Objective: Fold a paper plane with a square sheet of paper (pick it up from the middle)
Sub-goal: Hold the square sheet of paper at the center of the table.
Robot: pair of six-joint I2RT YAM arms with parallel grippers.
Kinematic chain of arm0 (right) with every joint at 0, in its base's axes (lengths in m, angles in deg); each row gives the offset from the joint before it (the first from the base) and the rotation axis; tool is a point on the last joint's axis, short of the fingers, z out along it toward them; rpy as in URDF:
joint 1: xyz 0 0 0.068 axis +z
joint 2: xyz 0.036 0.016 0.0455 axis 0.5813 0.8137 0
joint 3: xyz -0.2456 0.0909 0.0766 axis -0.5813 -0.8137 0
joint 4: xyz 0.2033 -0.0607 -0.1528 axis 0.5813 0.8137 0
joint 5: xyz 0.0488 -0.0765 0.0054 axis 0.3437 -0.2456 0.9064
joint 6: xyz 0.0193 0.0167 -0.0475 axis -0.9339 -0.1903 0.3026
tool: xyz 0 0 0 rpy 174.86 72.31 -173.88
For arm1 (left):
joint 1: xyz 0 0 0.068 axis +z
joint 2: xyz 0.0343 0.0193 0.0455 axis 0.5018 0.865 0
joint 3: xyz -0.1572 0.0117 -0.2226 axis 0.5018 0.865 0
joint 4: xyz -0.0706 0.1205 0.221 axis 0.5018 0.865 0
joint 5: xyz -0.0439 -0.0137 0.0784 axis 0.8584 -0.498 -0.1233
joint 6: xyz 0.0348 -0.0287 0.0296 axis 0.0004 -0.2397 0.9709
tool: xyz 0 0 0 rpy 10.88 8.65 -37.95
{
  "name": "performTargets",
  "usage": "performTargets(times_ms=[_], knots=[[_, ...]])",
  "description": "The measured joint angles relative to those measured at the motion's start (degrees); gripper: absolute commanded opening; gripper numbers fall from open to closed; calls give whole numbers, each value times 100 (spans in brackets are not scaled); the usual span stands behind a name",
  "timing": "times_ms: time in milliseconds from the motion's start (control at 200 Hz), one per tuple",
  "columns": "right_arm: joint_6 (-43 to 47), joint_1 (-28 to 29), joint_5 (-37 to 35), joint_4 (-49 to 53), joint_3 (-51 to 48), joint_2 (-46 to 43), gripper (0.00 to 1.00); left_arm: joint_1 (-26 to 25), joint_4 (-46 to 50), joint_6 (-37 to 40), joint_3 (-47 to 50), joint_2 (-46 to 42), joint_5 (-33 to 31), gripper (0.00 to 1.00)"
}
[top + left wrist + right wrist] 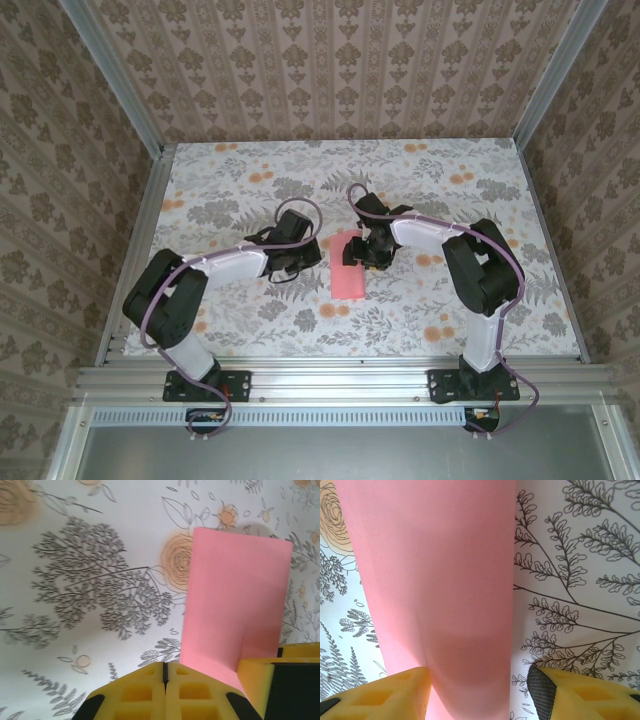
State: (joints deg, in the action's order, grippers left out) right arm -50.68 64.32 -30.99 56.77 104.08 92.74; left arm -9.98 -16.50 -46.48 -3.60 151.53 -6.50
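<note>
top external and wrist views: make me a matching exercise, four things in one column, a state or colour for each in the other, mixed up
Column A
1. left gripper
2. right gripper
3. sheet of paper
4. table

Column B
a. salmon pink
b. fingers apart, one over the paper, one past its right edge
c. grey and orange flower print
d. fingers shut together

Pairs: 1-d, 2-b, 3-a, 4-c
</note>
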Motion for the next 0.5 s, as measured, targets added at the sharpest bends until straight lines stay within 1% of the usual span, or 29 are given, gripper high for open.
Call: performTargets(times_ms=[225,395,500], knots=[[-42,0,0,-17,-2,-4,60,0,-7,-94,107,-238,-293,5],[-37,0,24,-50,-26,-15,61,0,-7,-90,109,-245,-317,6],[-15,0,22,-46,-26,-15,59,0,-7,-87,109,-245,-317,6]])
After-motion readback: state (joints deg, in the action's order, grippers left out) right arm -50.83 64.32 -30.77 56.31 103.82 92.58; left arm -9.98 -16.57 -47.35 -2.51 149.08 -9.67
